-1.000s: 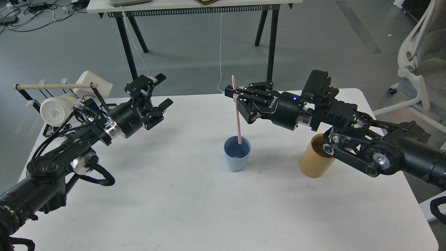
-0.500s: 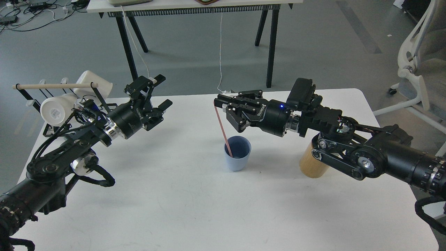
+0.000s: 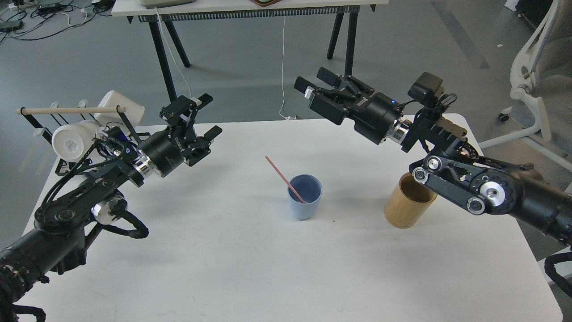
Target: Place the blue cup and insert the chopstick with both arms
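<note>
The blue cup (image 3: pixel 304 197) stands upright near the middle of the white table (image 3: pixel 250 259). The pink chopstick (image 3: pixel 282 177) rests in it, leaning over the rim to the upper left. My right gripper (image 3: pixel 311 86) is open and empty, raised above the table's far edge, up and right of the cup. My left gripper (image 3: pixel 209 115) is open and empty, held above the table to the left of the cup.
A tan wooden cylinder holder (image 3: pixel 407 201) stands right of the cup, under my right arm. A black rack (image 3: pixel 67 129) with white cups (image 3: pixel 71 141) and a pale wooden rod (image 3: pixel 69 110) sits at the far left. A white chair (image 3: pixel 536 80) stands at right.
My right gripper let go of the chopstick, opened, and rose up and to the right. The chopstick dropped into the cup and now leans left. The left arm has not moved.
</note>
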